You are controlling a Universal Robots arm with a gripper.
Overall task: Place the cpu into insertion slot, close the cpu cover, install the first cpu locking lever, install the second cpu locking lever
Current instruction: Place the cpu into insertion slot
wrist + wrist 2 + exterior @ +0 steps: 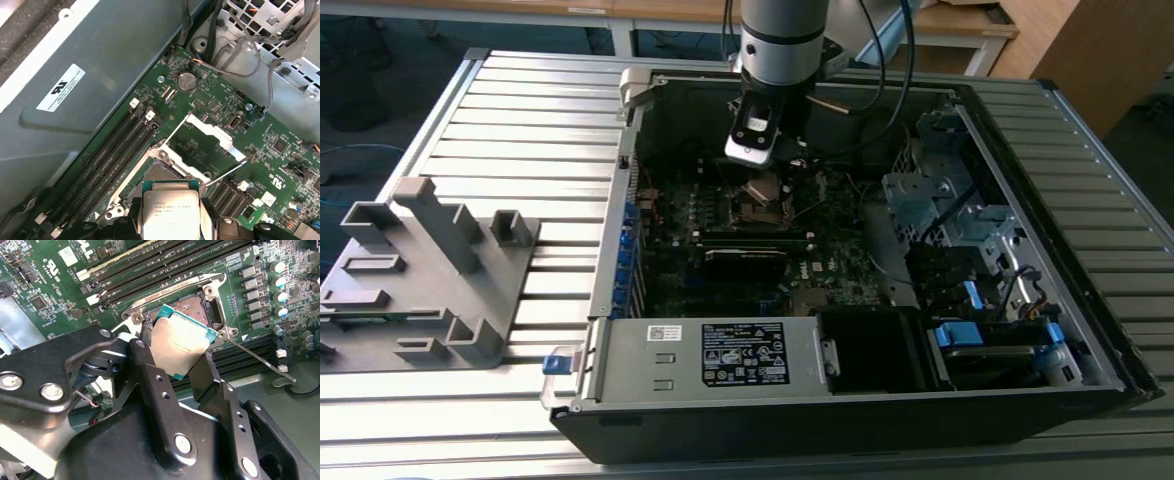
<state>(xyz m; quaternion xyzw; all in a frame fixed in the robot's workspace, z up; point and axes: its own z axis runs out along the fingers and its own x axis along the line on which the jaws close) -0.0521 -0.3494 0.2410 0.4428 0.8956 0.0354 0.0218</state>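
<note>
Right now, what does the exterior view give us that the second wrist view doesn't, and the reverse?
Exterior view adds: the open computer case lying on a slatted table, a grey fixture at the exterior view's left, and the arm reaching down into the case.
Second wrist view adds: fingers clamped on the edges of the cpu, the insertion slot uncovered behind it, and a locking lever unlatched, sticking out.
Both: the gripper holding the cpu over the board, not yet seated.

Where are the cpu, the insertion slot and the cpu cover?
cpu (180, 347): second wrist view, its metal top.
insertion slot (192, 310): second wrist view, exposed contact field.
cpu cover (218, 136): first wrist view, one silver frame bar.
</note>
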